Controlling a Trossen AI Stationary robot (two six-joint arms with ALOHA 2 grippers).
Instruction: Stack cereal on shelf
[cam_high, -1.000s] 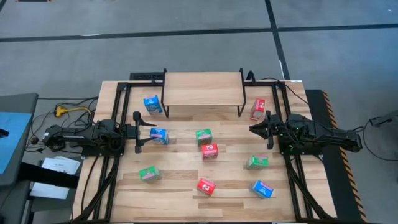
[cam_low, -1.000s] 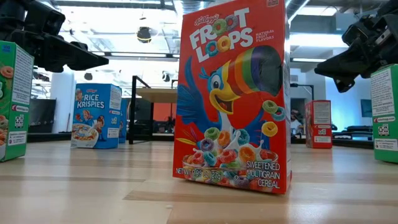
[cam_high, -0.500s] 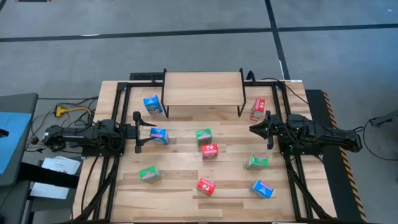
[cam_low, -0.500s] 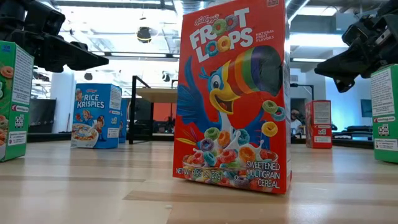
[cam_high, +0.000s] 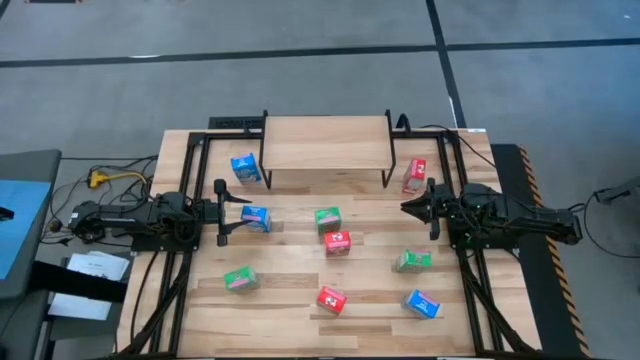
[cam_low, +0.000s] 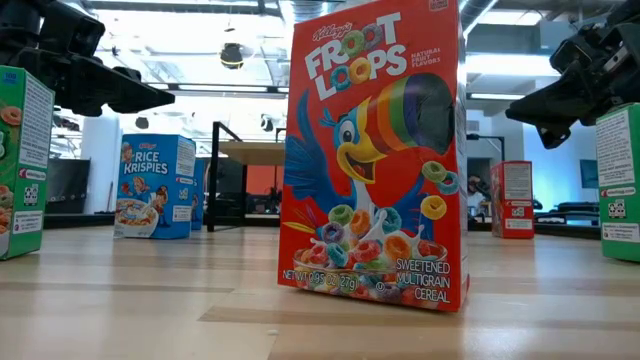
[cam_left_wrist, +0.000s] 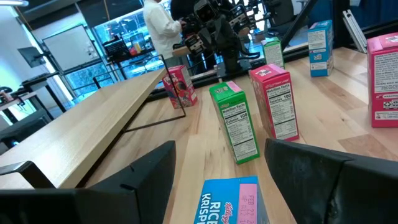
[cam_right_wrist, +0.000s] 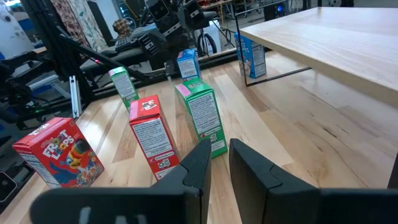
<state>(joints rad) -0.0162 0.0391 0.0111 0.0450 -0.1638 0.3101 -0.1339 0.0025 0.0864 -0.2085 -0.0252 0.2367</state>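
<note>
The low light-wood shelf on thin black legs (cam_high: 325, 140) is seen bare at the far side of the plank desk (cam_high: 290, 295), and no cereal is yet placed on it; the small cardboard boxes are scattered on the desk around and before it. The left gripper (cam_high: 222, 211) is held just beside a blue Rice Krispies box (cam_high: 256, 218), its fingers (cam_left_wrist: 130, 186) standing half apart with the box below and ahead of them, not clamped; the right gripper (cam_high: 408, 207) is kept near a red box (cam_high: 414, 176) at the shelf's right leg, its fingers (cam_right_wrist: 255, 171) closed on nothing. It is judged that the blue box could be tipped or pushed away if the fingers are closed off-centre; the green box (cam_high: 327, 219) and the red box (cam_high: 337, 241) nearby could be knocked during the lift.
</note>
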